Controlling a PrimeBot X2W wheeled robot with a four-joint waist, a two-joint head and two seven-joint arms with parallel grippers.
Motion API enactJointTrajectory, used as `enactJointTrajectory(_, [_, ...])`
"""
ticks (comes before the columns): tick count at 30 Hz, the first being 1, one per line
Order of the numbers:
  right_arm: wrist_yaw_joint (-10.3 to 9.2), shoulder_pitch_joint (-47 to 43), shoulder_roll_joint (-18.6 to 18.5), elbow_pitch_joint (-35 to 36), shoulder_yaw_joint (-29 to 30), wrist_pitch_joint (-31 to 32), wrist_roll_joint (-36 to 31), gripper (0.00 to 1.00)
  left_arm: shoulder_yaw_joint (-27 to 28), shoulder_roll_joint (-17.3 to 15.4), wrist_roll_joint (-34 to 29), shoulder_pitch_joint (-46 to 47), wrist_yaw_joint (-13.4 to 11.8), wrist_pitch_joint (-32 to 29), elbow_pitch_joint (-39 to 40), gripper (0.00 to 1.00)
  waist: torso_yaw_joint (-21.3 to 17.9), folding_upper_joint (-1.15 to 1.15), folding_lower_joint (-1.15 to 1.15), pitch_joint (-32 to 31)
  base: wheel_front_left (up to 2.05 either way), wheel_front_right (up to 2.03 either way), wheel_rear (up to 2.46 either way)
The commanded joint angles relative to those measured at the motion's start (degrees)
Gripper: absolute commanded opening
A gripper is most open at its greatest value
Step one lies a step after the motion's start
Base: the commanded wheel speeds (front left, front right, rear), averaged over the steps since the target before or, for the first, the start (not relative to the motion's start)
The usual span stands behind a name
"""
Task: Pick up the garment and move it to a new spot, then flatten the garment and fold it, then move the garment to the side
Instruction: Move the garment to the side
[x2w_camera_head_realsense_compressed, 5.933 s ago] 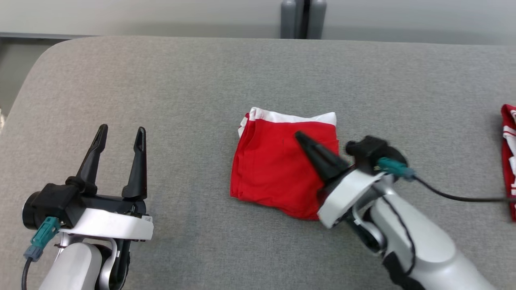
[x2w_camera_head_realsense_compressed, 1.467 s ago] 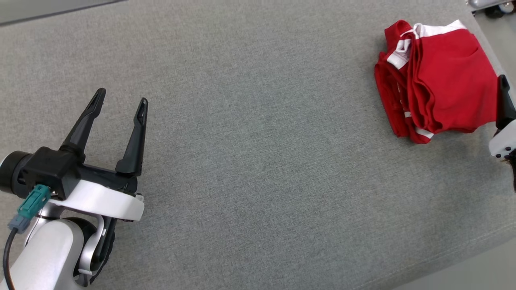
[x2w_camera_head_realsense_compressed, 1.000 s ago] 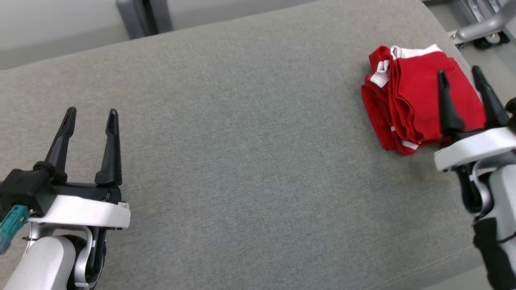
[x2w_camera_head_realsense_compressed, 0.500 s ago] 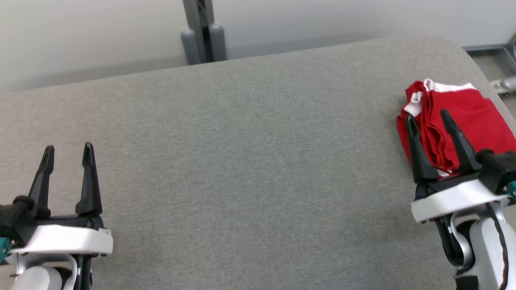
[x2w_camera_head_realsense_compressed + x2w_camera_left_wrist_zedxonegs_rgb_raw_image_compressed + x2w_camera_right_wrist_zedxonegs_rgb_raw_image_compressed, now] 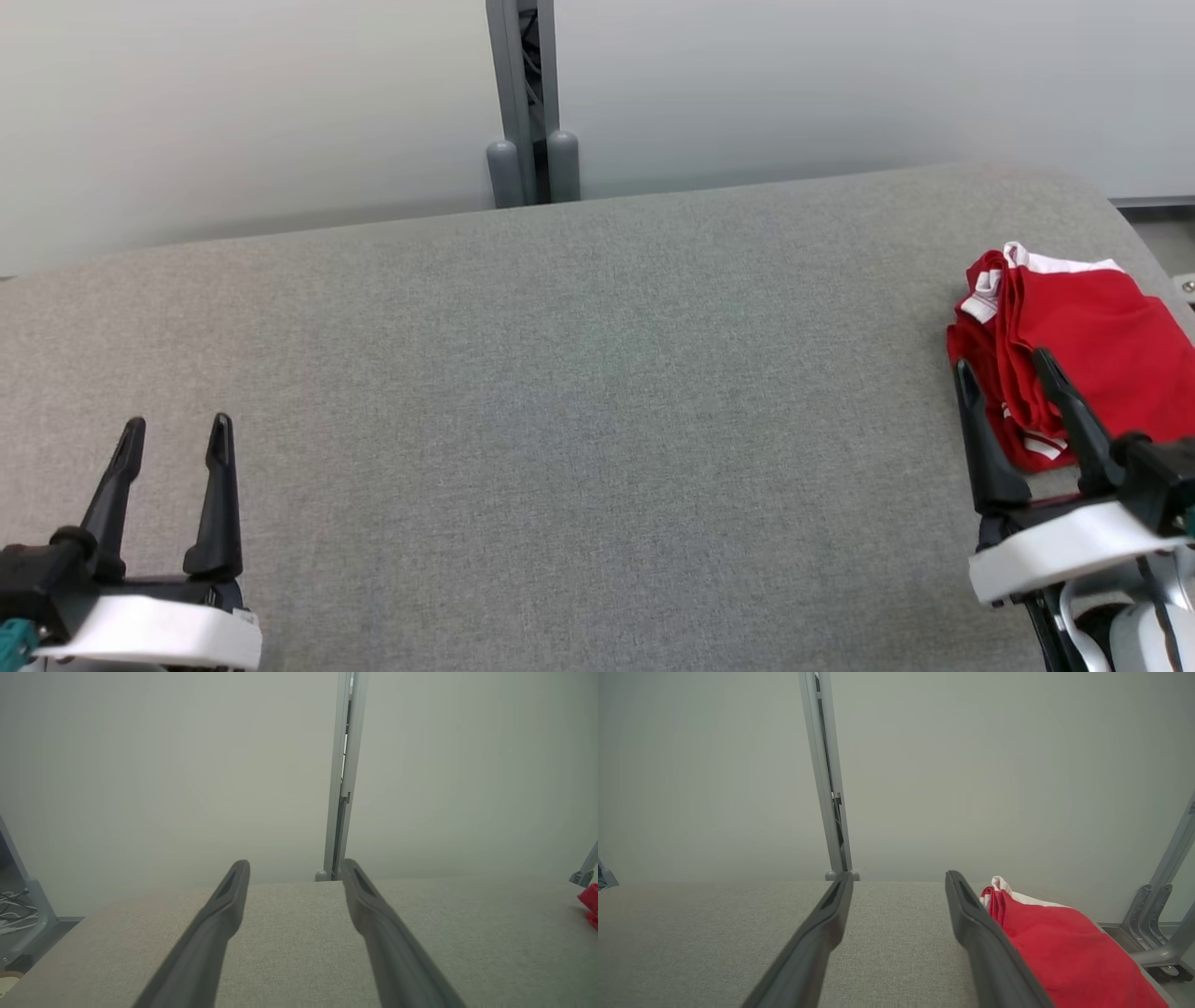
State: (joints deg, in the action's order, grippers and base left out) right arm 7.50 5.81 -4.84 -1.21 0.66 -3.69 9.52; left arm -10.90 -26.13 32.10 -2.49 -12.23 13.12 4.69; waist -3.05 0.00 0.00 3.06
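Red cloth with a white band, the folded garment, is now found just ahead of the right gripper and a little to its outer side, close to the right end of the grey padded table. Compared with a few seconds ago, it is no longer in the middle of the table under this gripper's fingers. It is set down at the side and is not held by anything.

The right gripper's jaws are spread wide and empty. In the right wrist view the garment is seen beside the outer finger, not between the two fingers. That finger does not touch the cloth. At the garment's near edge more red layers with white stripes are seen, so it is perhaps laid on another piece.

The left gripper is also released and empty, and the garment is well apart from it, far to its right. The head view is shifted as well since then, which is taken as a turn of the camera, not of the table.

From this it is judged that the move to the side is done and the task is almost finished.
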Motion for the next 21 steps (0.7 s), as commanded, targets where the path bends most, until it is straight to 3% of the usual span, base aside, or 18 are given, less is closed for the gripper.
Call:
enactJointTrajectory(1, [-0.02,-1.50,0.22,0.95,0.39,0.64,-0.33,1.00,0.00,-0.23,-0.14,-0.93,-0.42,-0.07,0.35,1.00,0.09,0.00,0.00,-0.70,0.00,0.00,0.00])
enactJointTrajectory(21, [-0.02,-8.59,1.75,6.23,1.19,5.23,-0.29,1.00,-0.81,-1.23,0.87,-5.29,-1.61,-2.33,2.20,1.00,0.12,0.00,0.00,-4.11,0.00,0.00,0.00])
